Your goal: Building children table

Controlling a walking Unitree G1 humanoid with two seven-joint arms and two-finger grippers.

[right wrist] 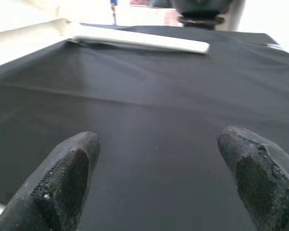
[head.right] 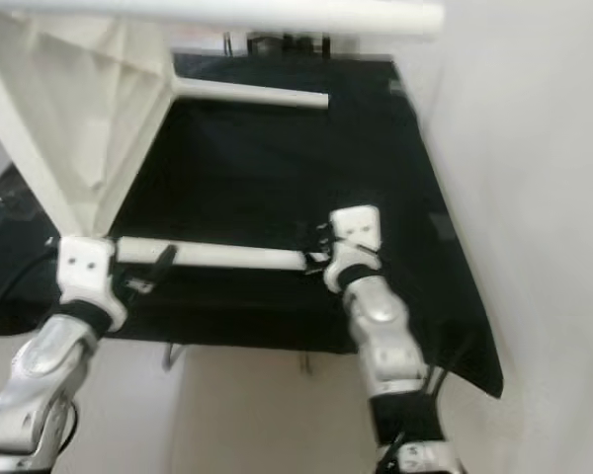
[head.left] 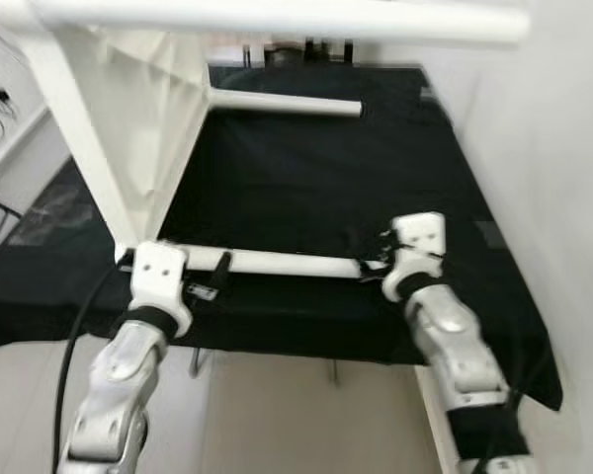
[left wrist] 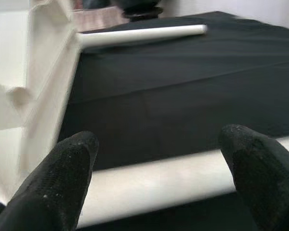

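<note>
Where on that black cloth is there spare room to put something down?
The black cloth lies bare between the far white leg and the near white leg. It's crowded along the near leg, where the left hand and right hand sit.

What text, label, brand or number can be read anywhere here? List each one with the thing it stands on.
None can be read. The white table frame, the near white leg, the far white leg and the black cloth bear no visible print. The left gripper and right gripper show no legible marking either.
</note>
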